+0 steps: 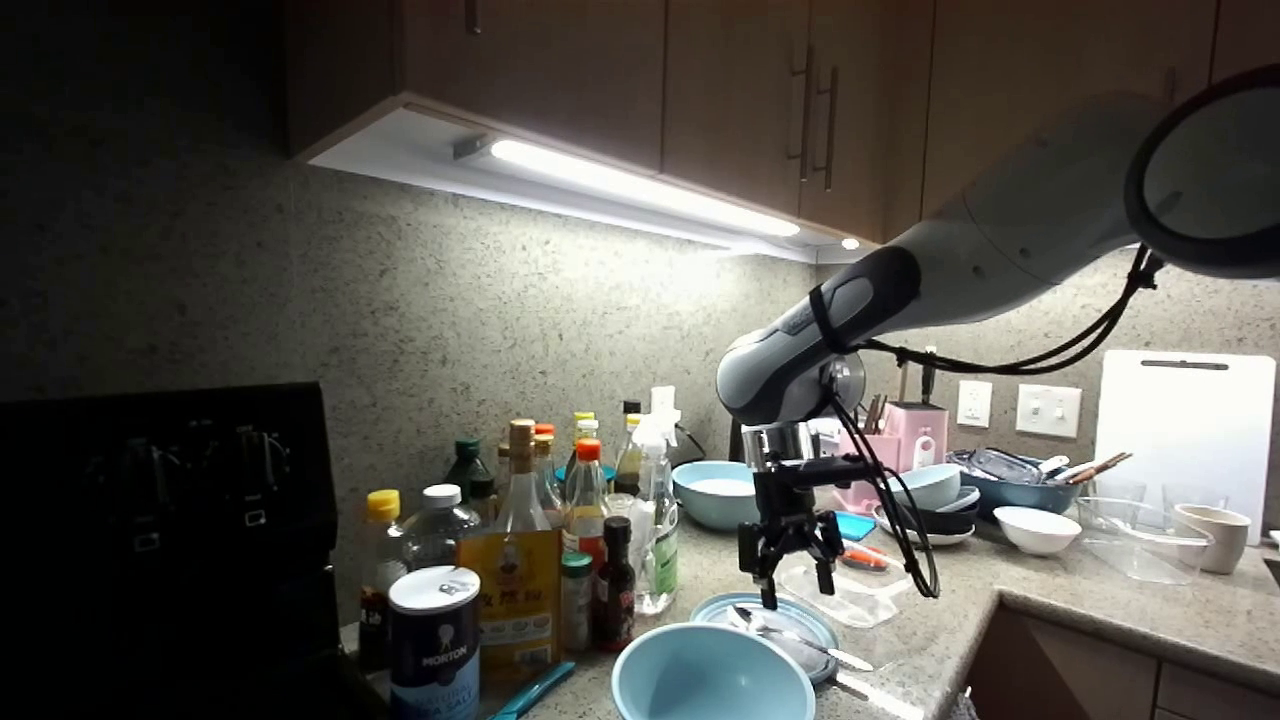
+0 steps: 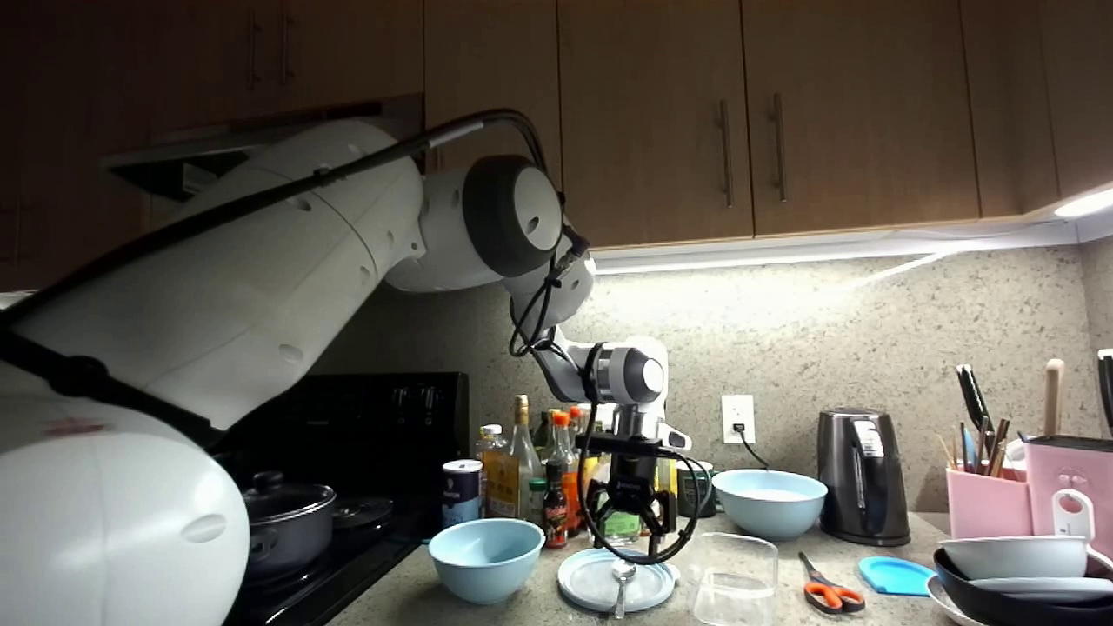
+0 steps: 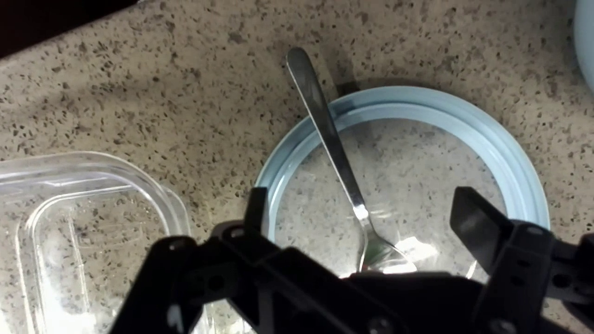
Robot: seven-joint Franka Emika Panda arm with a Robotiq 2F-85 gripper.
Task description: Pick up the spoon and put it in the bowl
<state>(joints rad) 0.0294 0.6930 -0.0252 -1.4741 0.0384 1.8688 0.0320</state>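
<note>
A metal spoon (image 1: 812, 645) lies across a round lid (image 1: 715, 604) with a pale blue rim. In the wrist view the spoon's handle (image 3: 332, 141) reaches over the lid's rim (image 3: 503, 139) and its scoop is partly hidden by my gripper. The spoon also shows in an exterior view (image 2: 622, 576). The pale teal-blue bowl (image 1: 710, 675) stands empty beside the lid; it shows in an exterior view (image 2: 487, 561) and at the wrist view's right edge (image 3: 585, 44). My gripper (image 1: 797, 592) is open and empty above the lid, its fingers (image 3: 360, 204) on either side of the spoon, not touching it.
A clear plastic container (image 3: 97, 232) sits beside the lid. Several bottles and a salt can (image 1: 435, 640) stand along the wall. Another light-blue bowl (image 2: 772, 504), a kettle (image 2: 863, 478) and scissors (image 2: 830, 591) are farther along. The counter edge (image 1: 965, 650) is near.
</note>
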